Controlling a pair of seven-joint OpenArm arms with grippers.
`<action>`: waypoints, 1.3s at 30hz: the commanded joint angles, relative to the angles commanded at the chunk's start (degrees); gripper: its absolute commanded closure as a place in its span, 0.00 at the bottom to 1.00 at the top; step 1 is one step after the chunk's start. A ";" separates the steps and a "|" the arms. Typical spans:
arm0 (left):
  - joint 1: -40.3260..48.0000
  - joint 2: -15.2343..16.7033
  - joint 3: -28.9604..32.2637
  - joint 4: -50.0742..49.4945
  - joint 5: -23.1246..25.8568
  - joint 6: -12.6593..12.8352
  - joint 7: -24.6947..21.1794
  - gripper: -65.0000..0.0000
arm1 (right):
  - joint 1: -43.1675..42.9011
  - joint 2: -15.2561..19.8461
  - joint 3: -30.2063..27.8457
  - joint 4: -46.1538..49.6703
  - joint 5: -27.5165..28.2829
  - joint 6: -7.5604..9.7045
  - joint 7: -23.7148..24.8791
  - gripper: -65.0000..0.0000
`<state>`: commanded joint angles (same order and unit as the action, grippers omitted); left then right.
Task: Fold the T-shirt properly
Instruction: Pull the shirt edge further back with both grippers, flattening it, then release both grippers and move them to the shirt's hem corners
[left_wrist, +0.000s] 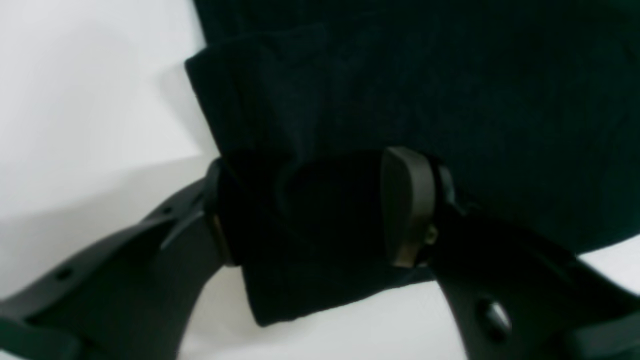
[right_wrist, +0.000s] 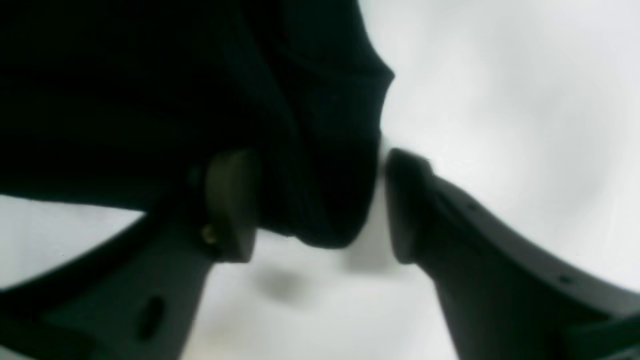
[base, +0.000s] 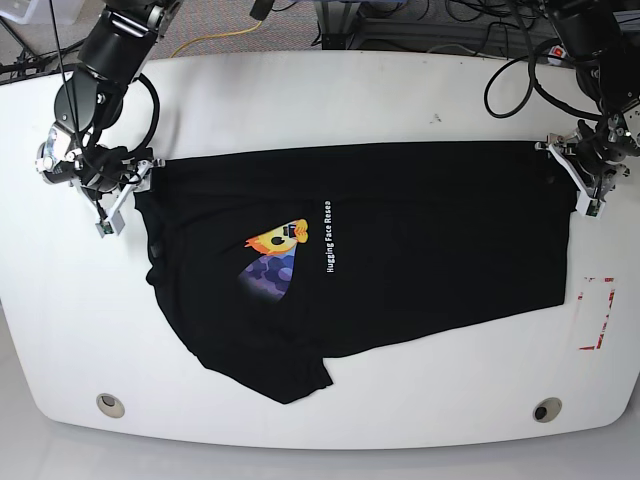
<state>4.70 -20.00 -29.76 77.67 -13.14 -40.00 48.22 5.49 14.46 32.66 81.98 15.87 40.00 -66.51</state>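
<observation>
The black T-shirt (base: 430, 240) lies spread sideways on the white table (base: 300, 100). Its yellow-and-purple graphic (base: 275, 255) and white text (base: 330, 235) face up, and one sleeve (base: 290, 375) points at the front edge. My left gripper (base: 585, 180) is at the shirt's far right corner. In the left wrist view its jaws (left_wrist: 310, 210) stand wide apart, straddling a bunched fold of black cloth (left_wrist: 450, 100). My right gripper (base: 118, 195) is at the shirt's far left corner. Its jaws (right_wrist: 317, 205) are apart around a cloth fold (right_wrist: 125, 100), with a thin gap at one finger (right_wrist: 405, 205).
A red-marked white patch (base: 597, 315) lies on the table just right of the shirt. Two round grommets (base: 110, 404) (base: 546, 410) sit near the front edge. Cables and equipment (base: 400, 20) lie behind the table's back edge.
</observation>
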 joint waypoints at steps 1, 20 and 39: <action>0.00 0.00 0.00 0.00 0.00 0.00 0.00 0.70 | 0.00 0.00 0.00 0.09 0.00 0.00 0.00 0.67; 17.93 1.67 -0.35 16.26 0.00 0.00 2.46 0.82 | -13.71 0.70 0.35 15.91 0.00 0.00 -5.71 1.00; 25.14 1.58 -0.53 26.20 -0.35 0.00 2.46 0.81 | -22.51 -1.76 7.56 25.23 0.00 0.00 -7.56 0.60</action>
<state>29.85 -18.42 -30.29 103.87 -13.49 -40.00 50.68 -17.01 12.70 40.22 107.21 15.87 40.00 -74.07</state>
